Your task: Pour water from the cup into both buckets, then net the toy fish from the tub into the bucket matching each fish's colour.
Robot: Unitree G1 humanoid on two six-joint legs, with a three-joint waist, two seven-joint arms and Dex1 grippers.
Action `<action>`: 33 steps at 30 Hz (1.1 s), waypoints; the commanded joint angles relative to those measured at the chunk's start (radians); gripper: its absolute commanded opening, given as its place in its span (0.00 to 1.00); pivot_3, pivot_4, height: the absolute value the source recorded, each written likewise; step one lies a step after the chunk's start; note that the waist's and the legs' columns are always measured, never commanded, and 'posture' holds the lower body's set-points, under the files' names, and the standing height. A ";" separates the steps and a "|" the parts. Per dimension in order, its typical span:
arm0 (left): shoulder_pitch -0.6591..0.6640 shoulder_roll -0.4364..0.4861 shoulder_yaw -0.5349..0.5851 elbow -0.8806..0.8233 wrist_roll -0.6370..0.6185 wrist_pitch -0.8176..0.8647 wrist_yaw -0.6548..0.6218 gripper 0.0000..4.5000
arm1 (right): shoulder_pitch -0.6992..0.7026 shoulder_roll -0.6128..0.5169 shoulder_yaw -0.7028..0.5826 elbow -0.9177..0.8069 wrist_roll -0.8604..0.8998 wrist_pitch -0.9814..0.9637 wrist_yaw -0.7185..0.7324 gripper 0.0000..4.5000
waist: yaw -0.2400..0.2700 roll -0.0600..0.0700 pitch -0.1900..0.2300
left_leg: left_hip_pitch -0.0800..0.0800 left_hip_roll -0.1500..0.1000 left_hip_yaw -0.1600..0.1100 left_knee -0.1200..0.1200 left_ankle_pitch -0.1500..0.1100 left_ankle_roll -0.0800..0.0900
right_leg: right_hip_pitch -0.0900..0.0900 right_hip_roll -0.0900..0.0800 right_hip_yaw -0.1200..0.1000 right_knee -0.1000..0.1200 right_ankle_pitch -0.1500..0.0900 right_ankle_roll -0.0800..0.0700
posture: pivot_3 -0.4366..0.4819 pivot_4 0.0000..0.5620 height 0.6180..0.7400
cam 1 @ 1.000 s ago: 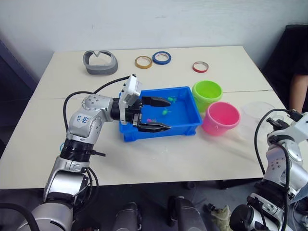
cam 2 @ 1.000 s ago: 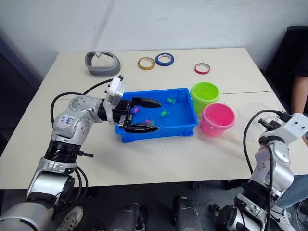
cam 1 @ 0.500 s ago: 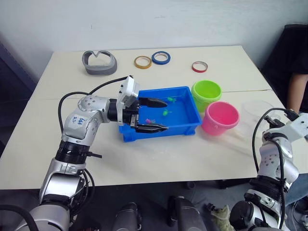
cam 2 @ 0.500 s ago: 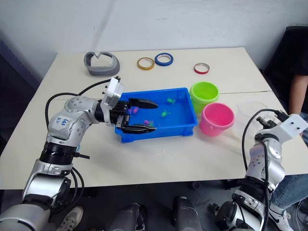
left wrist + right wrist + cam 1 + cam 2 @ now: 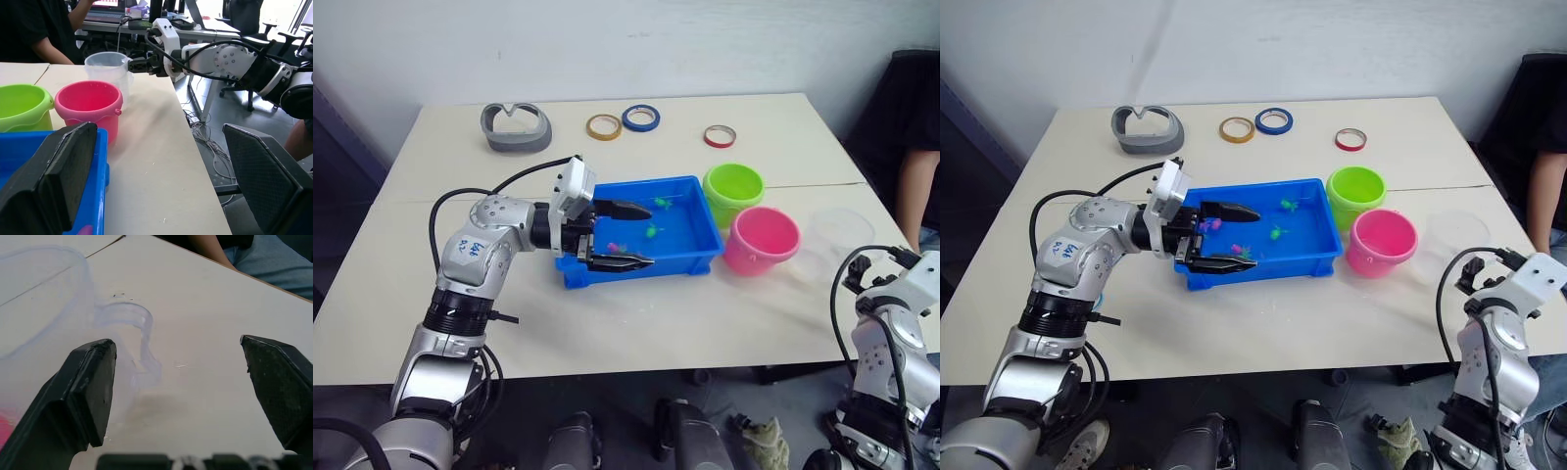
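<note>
Tub: the blue tub [image 5: 690,257] sits in the middle of the table [image 5: 636,323]. Tiny green fish [image 5: 658,204] and pink fish [image 5: 613,247] lie inside it.
Green bucket: the green bucket [image 5: 734,193] stands just beside the tub's far right corner. I cannot tell what is in it.
Pink bucket: the pink bucket [image 5: 762,240] touches the green one, nearer to the robot.
Cup: the clear cup [image 5: 840,235] stands to the right of the pink bucket, near the table edge.
Left claw: the left claw [image 5: 625,235] hangs over the left end of the tub, fingers spread wide, holding nothing.
Right claw: the right claw [image 5: 183,396] is spread wide, right by the cup's handle.
Change: the right arm has dropped lower and back from the cup. The left claw has pulled back a little.
</note>
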 commanded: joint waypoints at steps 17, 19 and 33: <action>0.001 0.021 0.032 0.015 0.041 0.035 0.109 1.00 | 0.393 -0.293 0.048 -0.447 0.223 0.289 0.436 0.98 | 0.009 0.000 0.000 | 0.000 0.000 0.000 0.000 -0.003 0.006 | 0.000 0.000 0.000 -0.002 0.000 0.000 | 0.48 0.27 0.78; 0.004 0.030 0.045 0.016 0.040 0.057 0.134 1.00 | 0.421 -0.343 0.050 -0.485 0.263 0.291 0.511 0.98 | 0.009 0.000 0.000 | 0.000 0.000 0.000 0.000 -0.004 0.006 | 0.000 0.000 0.000 -0.002 0.000 0.000 | 0.48 0.27 0.78; 0.078 0.194 0.189 0.025 0.088 0.179 0.359 1.00 | 0.181 -0.599 0.307 -0.518 0.490 0.234 0.918 0.98 | 0.013 -0.004 0.002 | -0.001 0.000 -0.003 0.000 -0.003 0.005 | 0.001 -0.001 -0.003 -0.005 0.001 0.001 | 0.48 0.27 0.78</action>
